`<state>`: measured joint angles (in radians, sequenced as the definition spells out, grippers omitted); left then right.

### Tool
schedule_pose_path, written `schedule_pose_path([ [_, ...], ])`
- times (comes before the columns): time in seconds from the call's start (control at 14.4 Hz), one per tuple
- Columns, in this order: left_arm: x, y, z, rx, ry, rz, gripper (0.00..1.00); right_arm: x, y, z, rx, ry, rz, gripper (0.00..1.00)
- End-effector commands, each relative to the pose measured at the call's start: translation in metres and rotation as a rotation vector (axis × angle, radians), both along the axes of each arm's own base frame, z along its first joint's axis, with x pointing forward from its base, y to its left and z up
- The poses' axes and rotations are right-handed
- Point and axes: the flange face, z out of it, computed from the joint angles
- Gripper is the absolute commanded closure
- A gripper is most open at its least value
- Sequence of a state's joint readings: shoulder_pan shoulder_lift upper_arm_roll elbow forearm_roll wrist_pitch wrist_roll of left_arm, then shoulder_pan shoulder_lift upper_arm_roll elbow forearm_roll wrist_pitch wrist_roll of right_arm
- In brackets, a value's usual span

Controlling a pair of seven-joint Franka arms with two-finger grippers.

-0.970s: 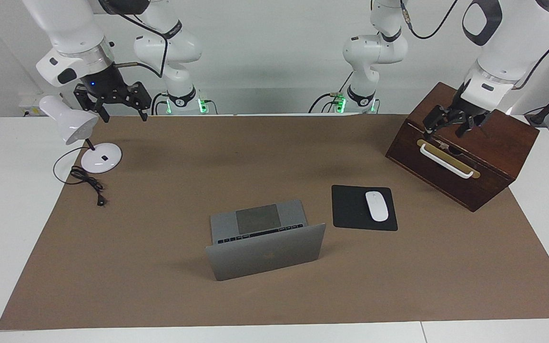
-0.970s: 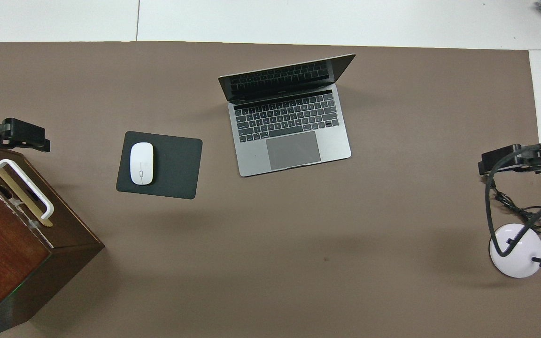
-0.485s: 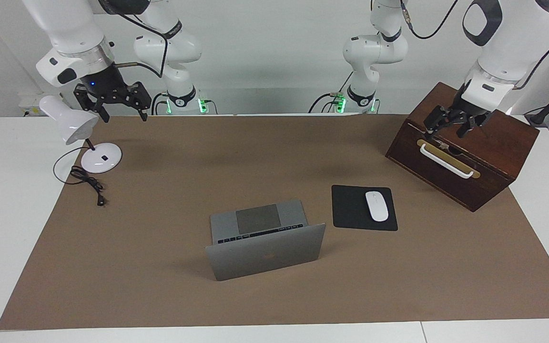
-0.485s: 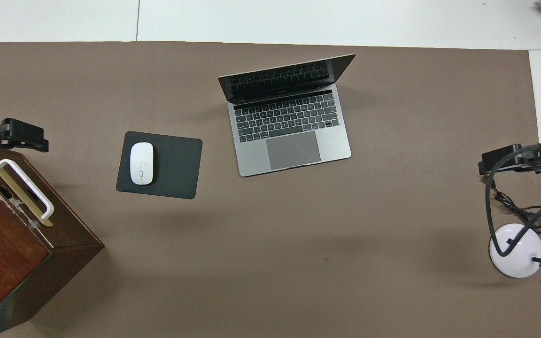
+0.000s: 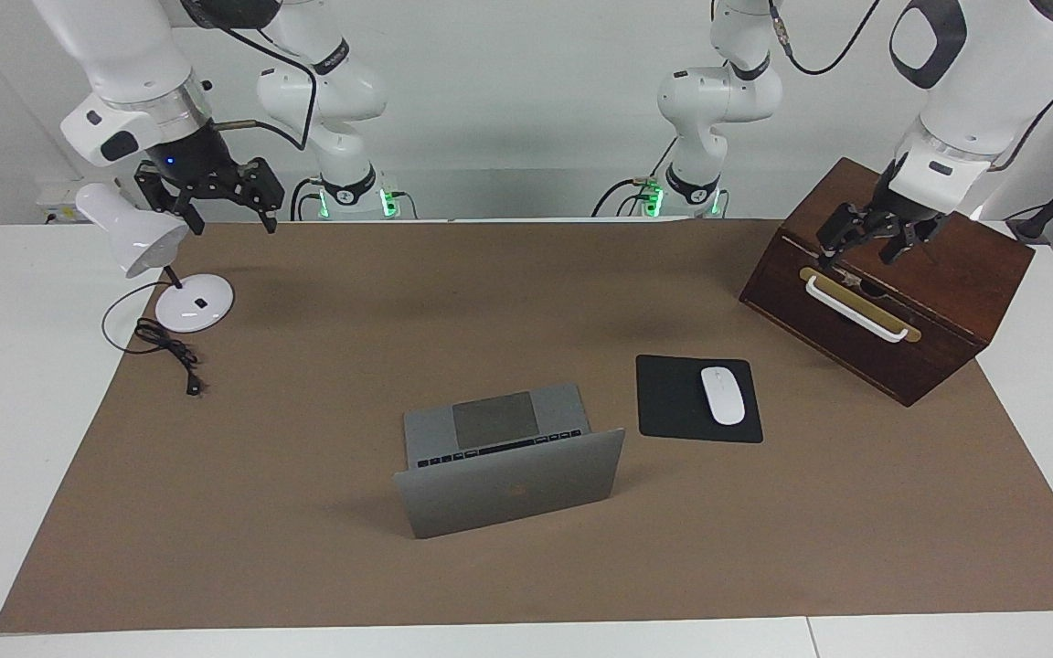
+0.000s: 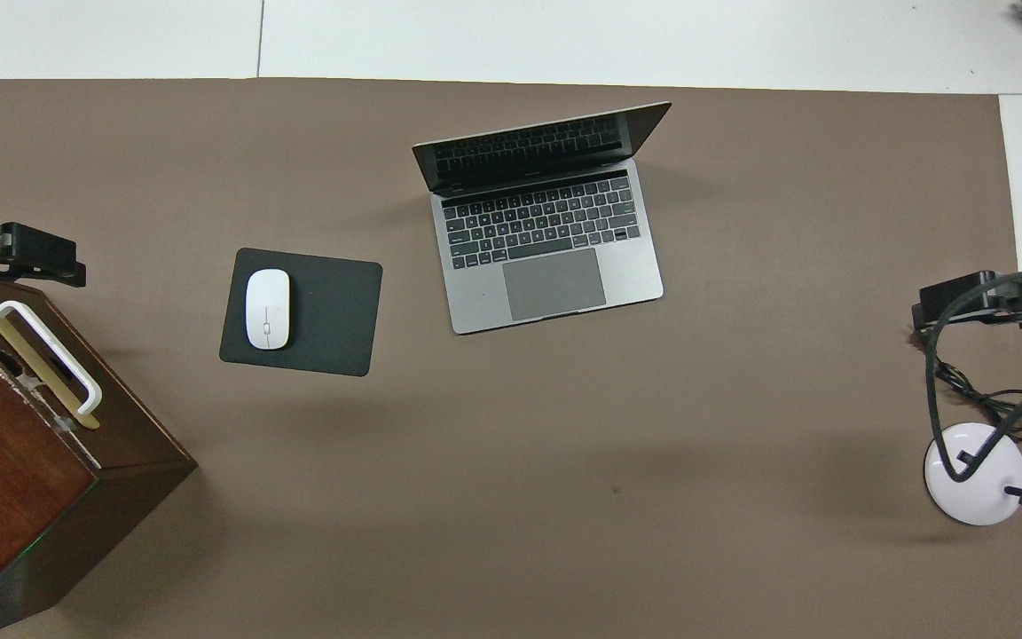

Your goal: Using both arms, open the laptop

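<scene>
With laptop already open at lower centre, risks are few; left gripper (spread, empty) hangs over the box; right gripper, spread, could clip the lamp.

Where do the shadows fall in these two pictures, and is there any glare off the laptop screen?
Facing view: the laptop casts a soft shadow on the brown mat toward the right arm's end; faint blurry patches lie on the mat nearer the robots. Overhead view: the dark screen shows the keys mirrored, no bright glare; the wooden box shades the mat beside it.
</scene>
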<state>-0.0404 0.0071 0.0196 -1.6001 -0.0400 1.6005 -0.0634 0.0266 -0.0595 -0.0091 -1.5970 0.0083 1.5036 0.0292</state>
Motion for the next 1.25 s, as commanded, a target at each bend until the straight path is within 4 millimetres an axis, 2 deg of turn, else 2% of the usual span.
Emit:
schedule_pose_path([
  [0.0,-0.0008,0.0043,0.001,0.02,-0.009,-0.011,0.0,0.0003,-0.0053,0.0014,-0.009,-0.013,0.022,0.0],
  [0.49,-0.0018,0.0023,0.0013,0.017,-0.009,-0.014,0.0,0.0003,-0.0053,0.0014,-0.009,-0.013,0.022,0.0],
  [0.76,-0.0011,0.01,0.0003,0.017,-0.012,-0.003,0.0,0.0003,-0.0052,0.0014,-0.008,-0.013,0.022,0.0],
  [1.18,-0.0014,0.01,0.0013,0.017,-0.015,-0.007,0.0,-0.0002,-0.0068,0.0023,-0.008,-0.014,0.019,0.0],
])
